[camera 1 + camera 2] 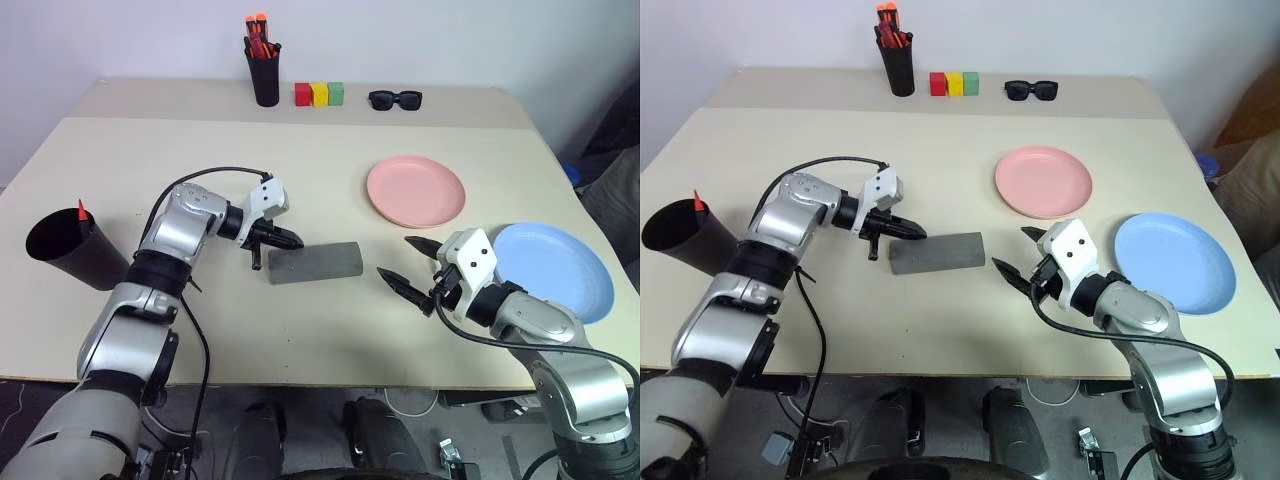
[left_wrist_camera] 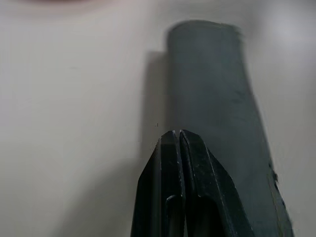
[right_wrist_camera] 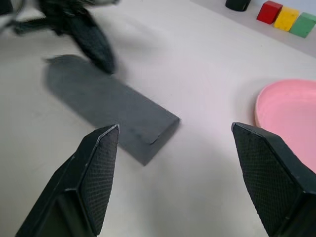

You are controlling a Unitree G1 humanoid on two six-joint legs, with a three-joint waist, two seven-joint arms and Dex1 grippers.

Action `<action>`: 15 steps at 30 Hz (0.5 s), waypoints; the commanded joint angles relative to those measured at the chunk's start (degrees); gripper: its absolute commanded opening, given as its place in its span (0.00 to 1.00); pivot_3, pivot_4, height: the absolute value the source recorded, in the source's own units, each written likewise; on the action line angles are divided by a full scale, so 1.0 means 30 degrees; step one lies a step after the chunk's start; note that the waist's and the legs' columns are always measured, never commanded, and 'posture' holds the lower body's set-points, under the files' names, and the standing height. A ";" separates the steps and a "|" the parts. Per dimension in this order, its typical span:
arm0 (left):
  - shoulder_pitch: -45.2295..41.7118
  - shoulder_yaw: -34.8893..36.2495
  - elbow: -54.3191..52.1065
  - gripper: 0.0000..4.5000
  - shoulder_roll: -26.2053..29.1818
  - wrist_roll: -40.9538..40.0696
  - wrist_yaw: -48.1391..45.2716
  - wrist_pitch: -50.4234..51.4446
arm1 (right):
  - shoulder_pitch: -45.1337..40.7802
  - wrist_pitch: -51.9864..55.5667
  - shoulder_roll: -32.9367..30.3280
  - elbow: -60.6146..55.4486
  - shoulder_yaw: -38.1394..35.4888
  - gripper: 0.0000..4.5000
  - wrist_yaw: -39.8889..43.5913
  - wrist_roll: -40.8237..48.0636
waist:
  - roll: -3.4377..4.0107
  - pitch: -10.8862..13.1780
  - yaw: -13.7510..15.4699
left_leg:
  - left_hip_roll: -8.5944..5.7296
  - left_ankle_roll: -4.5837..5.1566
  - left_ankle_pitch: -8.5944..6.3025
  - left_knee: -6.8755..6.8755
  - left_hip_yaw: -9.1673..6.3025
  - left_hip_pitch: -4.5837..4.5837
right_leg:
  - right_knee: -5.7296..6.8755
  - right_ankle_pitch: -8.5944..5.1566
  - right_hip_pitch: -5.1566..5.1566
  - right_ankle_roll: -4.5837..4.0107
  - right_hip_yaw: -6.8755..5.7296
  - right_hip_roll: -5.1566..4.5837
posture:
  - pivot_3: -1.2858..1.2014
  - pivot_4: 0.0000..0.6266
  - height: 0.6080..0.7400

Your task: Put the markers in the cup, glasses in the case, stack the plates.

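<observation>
The grey case (image 1: pixel 314 262) lies closed at the table's middle. My left gripper (image 1: pixel 290 240) is shut and empty, its tips just over the case's left end; in its wrist view the closed fingers (image 2: pixel 170 163) sit beside the case (image 2: pixel 212 94). My right gripper (image 1: pixel 398 258) stands open just right of the case, pointing at it, nothing between its fingers (image 3: pixel 101 163). The black cup (image 1: pixel 70 250) stands at the far left with a red marker tip (image 1: pixel 82 212) poking out. The pink plate (image 1: pixel 415 190) and the blue plate (image 1: pixel 555 270) lie apart on the right. The glasses are in view.
At the back stand a black pen holder (image 1: pixel 264 72) with orange-red pens, red, yellow and green blocks (image 1: pixel 319 94), and black sunglasses (image 1: pixel 395 98). The blue plate lies close to the table's right edge, beside my right forearm.
</observation>
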 commanded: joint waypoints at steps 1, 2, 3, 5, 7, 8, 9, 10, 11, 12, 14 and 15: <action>0.1111 0.0329 -0.3167 0.01 0.0493 -0.0646 0.0221 -0.0117 | -0.1347 -0.0267 -0.0519 0.1443 0.0534 0.82 -0.0860 -0.1497 | 0.0001 -0.0001 0.0020 | -0.0001 0.0000 0.0000 0.0004 0.0001 -0.0001 | 0.0001 0.0000 0.0001 0.0000 -0.0002 -0.0001 | 0.52 0.24 0.87; 0.1438 0.0621 -0.3751 0.01 0.0510 -0.0901 0.0420 -0.0287 | -0.1811 -0.0190 -0.0616 0.2022 0.0713 0.82 -0.1130 -0.1915 | 0.0001 -0.0001 0.0009 | -0.0001 0.0000 0.0000 0.0009 0.0002 0.0003 | 0.0000 0.0000 0.0008 -0.0001 -0.0001 -0.0003 | 0.52 0.24 0.87; 0.1713 0.0962 -0.4275 0.01 0.0496 -0.1192 0.0700 -0.0322 | -0.2274 -0.0189 -0.0702 0.2600 0.0908 0.82 -0.1365 -0.2332 | 0.0001 -0.0001 0.0022 | -0.0002 0.0001 0.0000 0.0012 0.0009 0.0006 | 0.0000 0.0000 0.0007 -0.0001 0.0004 -0.0004 | 0.52 0.24 0.87; 0.2540 0.2146 -0.5634 0.01 0.0354 -0.1706 0.2249 -0.0615 | -0.3821 -0.0500 -0.0877 0.4526 0.1622 0.82 -0.1838 -0.3602 | 0.0005 0.0001 -0.0005 | -0.0002 0.0000 0.0001 0.0017 0.0006 0.0003 | 0.0003 0.0001 0.0007 -0.0001 0.0002 -0.0004 | 0.52 0.24 0.87; 0.3755 0.3013 -0.7153 0.01 0.0449 -0.1802 0.3727 -0.0867 | -0.5341 -0.1287 -0.1070 0.6833 0.2586 0.82 -0.2292 -0.5136 | 0.0010 0.0000 -0.0111 | 0.0001 0.0000 0.0001 0.0018 0.0012 0.0005 | 0.0010 0.0003 -0.0003 0.0000 0.0008 -0.0002 | 0.52 0.24 0.87; 0.4156 0.3157 -0.7638 0.01 0.0529 -0.1850 0.4075 -0.0877 | -0.5715 -0.1592 -0.1116 0.7512 0.2849 0.82 -0.2371 -0.5557 | 0.0016 -0.0002 -0.0104 | 0.0002 0.0000 0.0001 0.0013 0.0017 0.0012 | 0.0014 0.0003 -0.0005 -0.0001 0.0018 0.0000 | 0.52 0.24 0.87; 0.4995 0.3609 -0.8697 0.01 0.0595 -0.2208 0.4465 -0.0777 | -0.6378 -0.2290 -0.1301 0.8808 0.3534 0.82 -0.2464 -0.6444 | 0.0019 -0.0004 -0.0081 | 0.0003 0.0000 0.0001 0.0005 0.0016 0.0014 | 0.0014 0.0003 -0.0007 0.0000 0.0017 0.0001 | 0.52 0.24 0.87; 0.5869 0.4083 -0.9909 0.01 0.0621 -0.2657 0.4871 -0.0470 | -0.7004 -0.3062 -0.1413 1.0109 0.4173 0.82 -0.2416 -0.7173 | 0.0028 -0.0009 -0.0150 | 0.0004 0.0000 0.0001 -0.0001 0.0016 0.0017 | 0.0016 0.0003 -0.0009 -0.0001 0.0016 0.0004 | 0.52 0.24 0.87; 0.6622 0.4480 -1.1002 0.01 0.0636 -0.3031 0.5299 -0.0066 | -0.7564 -0.3793 -0.1423 1.1283 0.4657 0.82 -0.2394 -0.7725 | 0.0028 -0.0009 -0.0167 | 0.0007 0.0000 0.0001 -0.0007 0.0022 0.0021 | 0.0016 0.0002 -0.0010 -0.0001 0.0020 0.0005 | 0.52 0.24 0.87; 0.7265 0.4795 -1.1960 0.01 0.0658 -0.3379 0.5721 0.0412 | -0.8057 -0.4399 -0.1337 1.2338 0.4987 0.82 -0.2424 -0.8158 | 0.0031 -0.0006 -0.0147 | 0.0008 0.0001 0.0001 -0.0007 0.0026 0.0021 | 0.0013 0.0003 -0.0010 -0.0001 0.0025 0.0004 | 0.52 0.24 0.87; 0.8156 0.5121 -1.3384 0.01 0.0722 -0.3883 0.6481 0.1290 | -0.8735 -0.5328 -0.1114 1.3917 0.5262 0.82 -0.2432 -0.8614 | 0.0029 -0.0003 -0.0040 | 0.0009 0.0000 0.0001 -0.0006 0.0032 0.0014 | 0.0012 0.0003 -0.0018 -0.0001 0.0026 0.0000 | 0.52 0.24 0.87; 0.8697 0.5341 -1.4169 0.01 0.0752 -0.4146 0.6918 0.1740 | -0.9161 -0.5881 -0.0990 1.4880 0.5462 0.82 -0.2441 -0.8885 | 0.0034 0.0000 -0.0040 | 0.0009 -0.0001 0.0001 -0.0003 0.0029 0.0011 | 0.0014 0.0003 -0.0016 -0.0001 0.0020 -0.0001 | 0.52 0.24 0.87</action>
